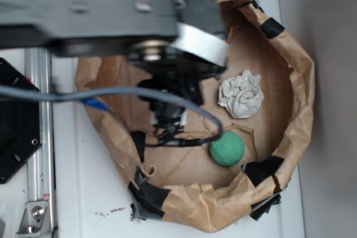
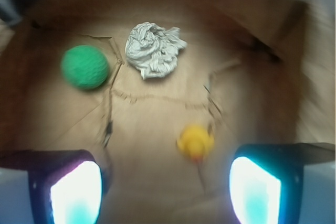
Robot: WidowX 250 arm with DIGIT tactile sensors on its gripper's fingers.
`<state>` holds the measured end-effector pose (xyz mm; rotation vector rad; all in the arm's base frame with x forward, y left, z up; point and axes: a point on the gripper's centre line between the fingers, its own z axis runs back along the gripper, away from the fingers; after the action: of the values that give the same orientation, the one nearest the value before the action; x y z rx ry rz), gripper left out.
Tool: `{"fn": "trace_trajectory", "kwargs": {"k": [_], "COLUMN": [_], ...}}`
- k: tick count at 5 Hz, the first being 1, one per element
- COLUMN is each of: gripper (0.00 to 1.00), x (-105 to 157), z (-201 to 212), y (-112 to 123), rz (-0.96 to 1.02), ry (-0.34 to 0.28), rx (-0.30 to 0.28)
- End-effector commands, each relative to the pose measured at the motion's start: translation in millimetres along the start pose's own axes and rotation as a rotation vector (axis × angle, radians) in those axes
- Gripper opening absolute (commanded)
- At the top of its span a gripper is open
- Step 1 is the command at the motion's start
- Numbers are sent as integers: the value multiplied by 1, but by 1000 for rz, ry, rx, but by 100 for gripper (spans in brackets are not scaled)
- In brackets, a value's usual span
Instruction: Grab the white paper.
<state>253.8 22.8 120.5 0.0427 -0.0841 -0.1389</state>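
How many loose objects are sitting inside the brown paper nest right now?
3. The white paper sits at the far side, the green ball apart to its left, and a small yellow toy lies nearest the open gripper. The arm may hide others.

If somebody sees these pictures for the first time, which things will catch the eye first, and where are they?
The white paper, crumpled into a wad, lies beside the green ball on the brown paper sheet, whose edges curl up like a bowl. In the wrist view a small yellow toy sits nearer, just ahead of the open gripper.
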Motion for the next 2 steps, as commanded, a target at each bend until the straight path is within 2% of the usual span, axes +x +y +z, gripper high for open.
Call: {"fn": "trace_trajectory", "kwargs": {"k": [1, 2], "gripper": [100, 100], "x": [53, 73], "z": [-31, -49], "y": [-23, -26], "rz": [-438, -445], "ry": [-60, -76], "rx": [257, 223]}}
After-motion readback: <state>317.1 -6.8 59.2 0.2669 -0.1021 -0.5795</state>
